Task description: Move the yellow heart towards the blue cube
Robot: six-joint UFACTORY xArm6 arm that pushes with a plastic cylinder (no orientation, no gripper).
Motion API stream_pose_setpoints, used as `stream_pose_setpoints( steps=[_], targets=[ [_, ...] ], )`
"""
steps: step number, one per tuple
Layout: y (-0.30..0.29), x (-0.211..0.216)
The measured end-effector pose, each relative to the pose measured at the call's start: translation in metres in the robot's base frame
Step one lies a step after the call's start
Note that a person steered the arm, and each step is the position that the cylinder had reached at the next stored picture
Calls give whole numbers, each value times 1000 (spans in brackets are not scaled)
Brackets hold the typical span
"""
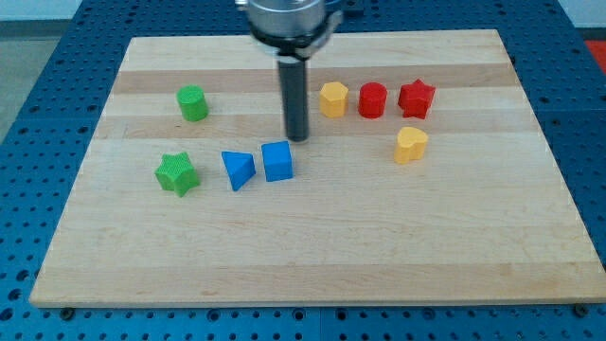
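Note:
The yellow heart (410, 145) lies on the wooden board at the view's right, below the red blocks. The blue cube (277, 161) sits near the board's middle, well to the left of the heart. My tip (298, 138) rests on the board just above and to the right of the blue cube, close to it but apart, and far left of the yellow heart. The dark rod rises from the tip to the arm's end at the view's top.
A blue triangular block (238, 170) lies just left of the cube. A green star (176, 174) and a green cylinder (193, 102) sit at the left. A yellow hexagon (333, 98), a red cylinder (372, 99) and a red star (416, 98) form a row above the heart.

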State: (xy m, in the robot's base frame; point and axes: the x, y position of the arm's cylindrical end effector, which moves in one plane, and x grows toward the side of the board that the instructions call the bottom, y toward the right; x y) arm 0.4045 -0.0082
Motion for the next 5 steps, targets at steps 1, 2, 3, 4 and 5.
stream_pose_setpoints(
  steps=[1,2,3,4,5],
  targets=[
    [45,11],
    [61,40],
    [68,68],
    [113,80],
    [155,79]
  ],
)
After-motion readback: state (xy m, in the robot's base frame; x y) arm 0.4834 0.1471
